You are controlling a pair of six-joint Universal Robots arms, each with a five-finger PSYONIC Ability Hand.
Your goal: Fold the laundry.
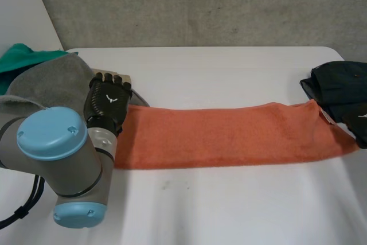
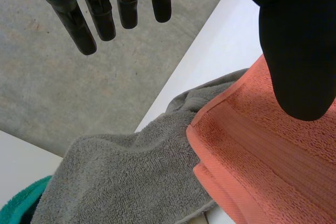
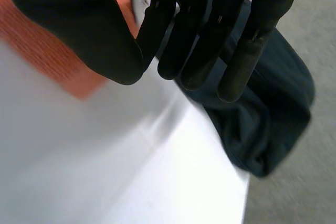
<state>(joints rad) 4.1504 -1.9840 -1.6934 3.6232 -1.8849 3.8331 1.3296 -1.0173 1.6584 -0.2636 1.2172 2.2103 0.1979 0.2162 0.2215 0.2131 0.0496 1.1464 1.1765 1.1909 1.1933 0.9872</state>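
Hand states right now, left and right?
Left hand: open, fingers straight above the orange towel end, holding nothing.
Right hand: cannot tell; it is at the towel's other end, beside the dark cloth.

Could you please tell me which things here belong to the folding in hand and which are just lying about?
In hand: orange towel, left hand over its end.
Lying about: grey towel, green cloth, dark garment.

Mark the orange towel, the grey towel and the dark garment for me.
orange towel [image 1: 229, 136], head view, middle of the long strip.
grey towel [image 1: 54, 81], head view, its bare upper surface.
dark garment [image 1: 341, 84], head view, middle of the heap.
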